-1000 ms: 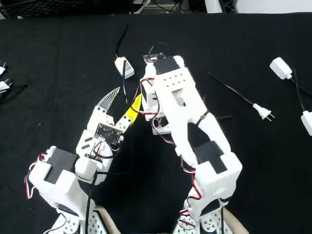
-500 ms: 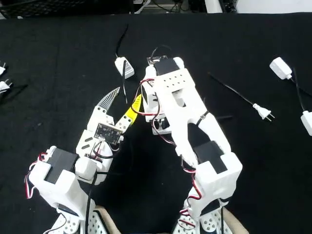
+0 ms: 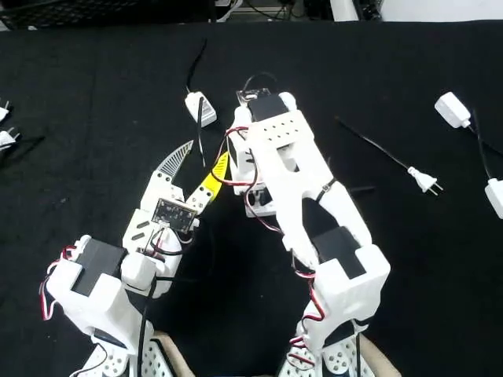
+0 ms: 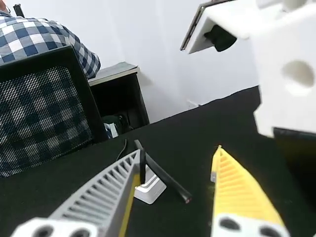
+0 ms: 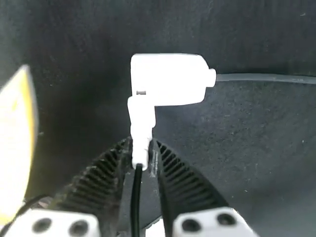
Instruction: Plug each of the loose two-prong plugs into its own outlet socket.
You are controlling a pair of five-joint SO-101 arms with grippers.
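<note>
My right jaws pinch the small white two-prong plug (image 5: 140, 126) by its cable end. Its head touches the white rectangular plastic outlet socket (image 5: 170, 79) at the middle of the black tabletop (image 3: 94, 94). My left jaws stand spread close on the left.

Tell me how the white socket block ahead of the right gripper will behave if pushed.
The socket block looks small and probably light, so a push may slide it across the black table. Its thin cable likely bends and offers little hold.
</note>
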